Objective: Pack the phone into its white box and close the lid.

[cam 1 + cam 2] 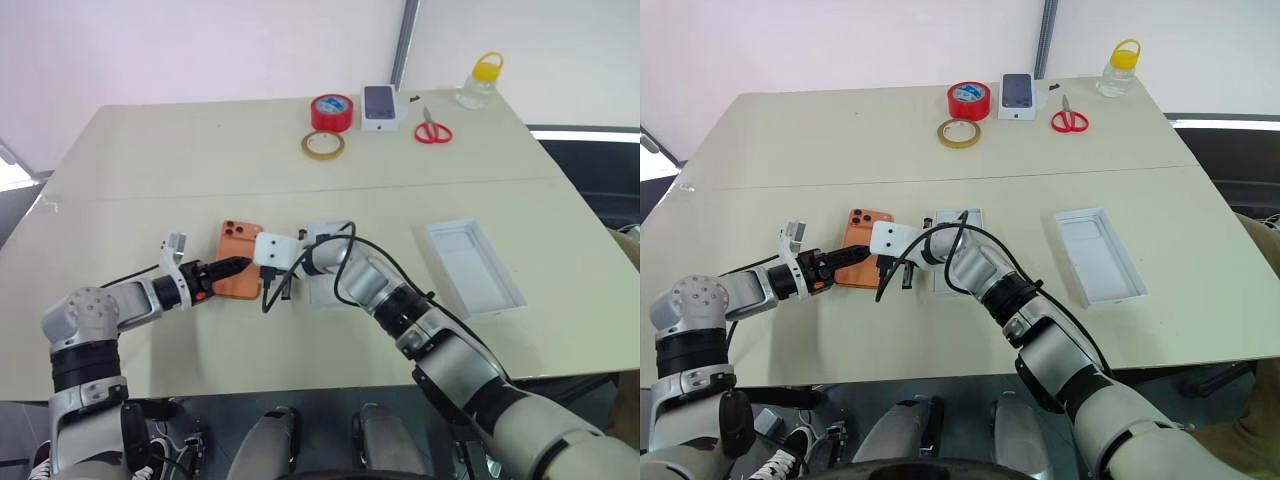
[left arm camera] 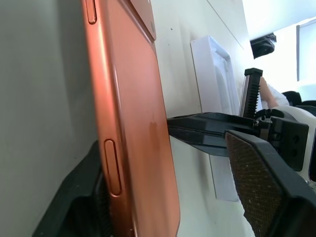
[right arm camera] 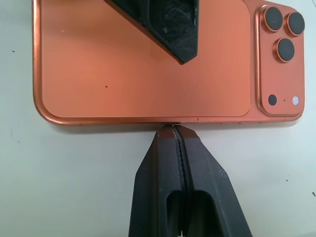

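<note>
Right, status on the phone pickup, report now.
Left gripper jaws straddle the phone, one under, one over. Right gripper jaws shut, tips against phone's edge. Phone back-up on table, unpacked. White box beside it.

My arms: silver-grey shells, black joint bands. Black cable loops off my right forearm to a white wrist block. Left gripper (image 1: 232,267): black fingers (image 2: 256,182), brown cross-hatched pads, orange band behind, white bracket above the wrist. Right gripper (image 3: 176,129): matte black fingers, ridged inner faces.
</note>
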Tool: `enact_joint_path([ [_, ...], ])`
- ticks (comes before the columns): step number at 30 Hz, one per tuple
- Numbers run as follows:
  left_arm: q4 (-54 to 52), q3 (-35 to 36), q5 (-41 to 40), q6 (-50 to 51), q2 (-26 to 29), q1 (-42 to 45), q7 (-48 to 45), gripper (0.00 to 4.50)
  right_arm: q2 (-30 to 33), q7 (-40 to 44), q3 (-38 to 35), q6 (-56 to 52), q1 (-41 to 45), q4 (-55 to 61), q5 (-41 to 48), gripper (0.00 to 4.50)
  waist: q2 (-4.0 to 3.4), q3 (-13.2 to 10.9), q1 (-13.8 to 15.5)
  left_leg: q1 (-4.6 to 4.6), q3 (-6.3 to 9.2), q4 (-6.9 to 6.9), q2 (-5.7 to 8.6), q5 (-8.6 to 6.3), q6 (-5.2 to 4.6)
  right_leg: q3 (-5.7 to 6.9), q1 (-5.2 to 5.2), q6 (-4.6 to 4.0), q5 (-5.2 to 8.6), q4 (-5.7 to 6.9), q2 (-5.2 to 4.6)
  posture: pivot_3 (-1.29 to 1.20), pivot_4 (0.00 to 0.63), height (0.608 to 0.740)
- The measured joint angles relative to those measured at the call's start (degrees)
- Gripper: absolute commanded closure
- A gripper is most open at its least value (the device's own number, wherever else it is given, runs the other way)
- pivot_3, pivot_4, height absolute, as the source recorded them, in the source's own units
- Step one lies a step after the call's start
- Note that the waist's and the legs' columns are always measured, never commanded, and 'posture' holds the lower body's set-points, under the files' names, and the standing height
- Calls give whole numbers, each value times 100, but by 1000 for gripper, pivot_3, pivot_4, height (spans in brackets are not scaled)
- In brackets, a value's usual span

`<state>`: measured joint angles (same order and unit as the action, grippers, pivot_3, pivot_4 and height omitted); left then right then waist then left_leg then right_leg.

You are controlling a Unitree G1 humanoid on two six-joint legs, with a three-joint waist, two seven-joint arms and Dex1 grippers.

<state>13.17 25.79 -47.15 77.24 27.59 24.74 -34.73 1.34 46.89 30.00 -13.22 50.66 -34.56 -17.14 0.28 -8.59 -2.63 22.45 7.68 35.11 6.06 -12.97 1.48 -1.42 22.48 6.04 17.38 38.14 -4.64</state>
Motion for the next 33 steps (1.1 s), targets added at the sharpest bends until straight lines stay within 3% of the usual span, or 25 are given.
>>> enact_joint_path([
  [3, 5, 63, -83, 86, 0, -18, 7, 2175, 0, 1, 0, -1, -8, 9, 0, 4500, 0, 0, 0, 0, 0, 0, 0, 0, 0, 0, 0, 0, 0, 0, 0, 0, 150, 740],
  [5, 4, 107, -114, 134, 0, -28, 40, 3158, 0, 1, 0, -3, -29, 32, 0, 4500, 0, 0, 0, 0, 0, 0, 0, 0, 0, 0, 0, 0, 0, 0, 0, 0, 150, 740],
  [14, -35, 205, -137, 221, -41, -119, 206, 3158, 3, 0, 0, -9, -41, 56, -2, 4500, 2, -1, 2, 0, 0, -1, 0, 0, 0, 0, 1, 0, 0, -1, 0, 0, 150, 740],
  [18, -7, 321, -225, 225, -177, -117, 316, 4412, 9, -3, -3, -7, -49, 63, -2, 4500, 2, -2, 4, 0, 0, -2, 0, 0, 0, 0, 1, 0, 0, -1, 0, 0, 150, 740],
  [27, -35, 349, -228, 83, -304, -69, 465, 4495, 51, -168, -21, 126, -83, 69, -7, 4500, 4, -2, 11, 0, 1, -1, 0, 1, 2, 1, -2, 0, 0, -2, -1, 0, 150, 740],
  [31, -27, 533, -366, 146, -372, -87, 514, 4495, 61, -197, -487, 120, -115, 126, 383, 4500, 21, -15, 11, 10, 2, -1, 0, 1, 3, 2, 6, 0, 0, -3, -1, 0, 150, 740],
  [33, -26, 879, -686, 328, -523, -103, 536, 4500, 75, 109, -1035, -157, -192, 533, 1052, 3978, 34, -33, 10, 35, 4, 4, -1, 2, 2, 3, 17, 0, -1, -3, -1, 0, 150, 740],
])
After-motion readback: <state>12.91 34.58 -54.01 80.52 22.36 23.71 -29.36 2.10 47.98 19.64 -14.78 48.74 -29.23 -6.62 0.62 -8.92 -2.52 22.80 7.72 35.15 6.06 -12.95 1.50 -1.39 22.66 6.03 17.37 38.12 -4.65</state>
